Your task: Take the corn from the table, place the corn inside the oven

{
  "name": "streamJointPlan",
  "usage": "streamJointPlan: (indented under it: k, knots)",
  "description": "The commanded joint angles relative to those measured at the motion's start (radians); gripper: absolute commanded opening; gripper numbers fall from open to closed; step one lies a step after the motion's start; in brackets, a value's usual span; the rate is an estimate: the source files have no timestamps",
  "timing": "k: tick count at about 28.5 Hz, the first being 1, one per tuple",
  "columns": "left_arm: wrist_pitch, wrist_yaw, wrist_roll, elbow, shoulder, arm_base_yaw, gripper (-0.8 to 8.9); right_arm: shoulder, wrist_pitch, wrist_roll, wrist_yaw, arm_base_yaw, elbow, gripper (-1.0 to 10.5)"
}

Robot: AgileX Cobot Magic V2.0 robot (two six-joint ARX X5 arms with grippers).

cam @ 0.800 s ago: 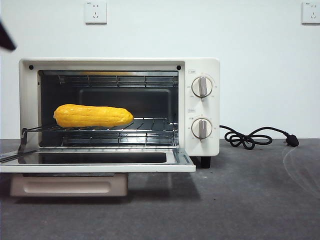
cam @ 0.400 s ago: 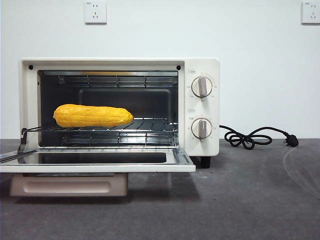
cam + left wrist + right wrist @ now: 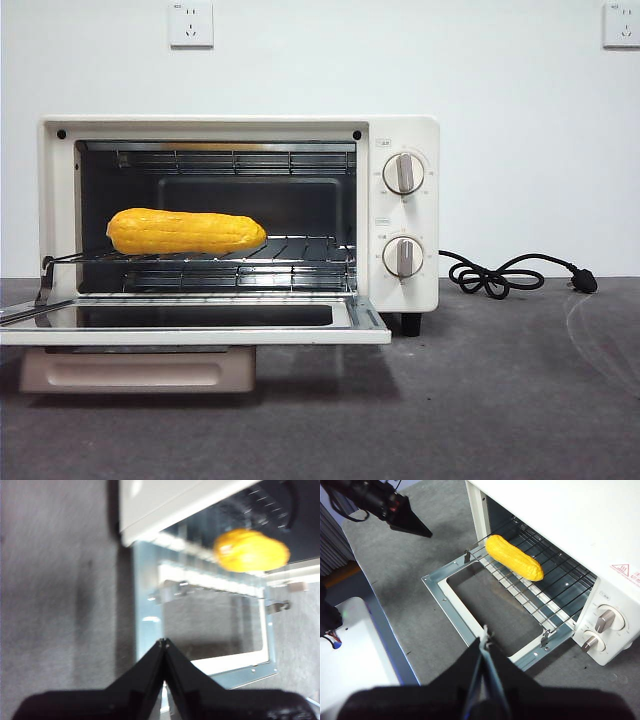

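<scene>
The desk (image 3: 520, 400) is a flat, dark grey, faintly mottled surface that runs the full width of the front view and well past the oven (image 3: 400, 140) on its right side. The cream-white oven stands directly on it on short dark feet, its door (image 3: 200, 335) folded down level just above the desk top. To the oven's right a black cord (image 3: 495, 277) lies coiled on the desk, ending in a plug (image 3: 585, 283).
</scene>
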Motion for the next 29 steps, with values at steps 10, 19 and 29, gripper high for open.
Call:
streamJointPlan:
  k: [10,19,29]
  knots:
    - [0.023,-0.1,0.005,-0.013,0.213,-0.056,-0.09,0.004,0.008,0.007,-0.003,-0.001,0.0,-0.1]
    - [0.059,-0.182,-0.008,-0.013,0.261,-0.164,-0.09,0.017,0.016,0.007,-0.003,-0.001,0.0,-0.1]
    - [0.065,-0.089,-0.002,-0.013,0.263,-0.207,-0.09,0.021,0.016,0.004,-0.003,-0.001,0.0,-0.1]
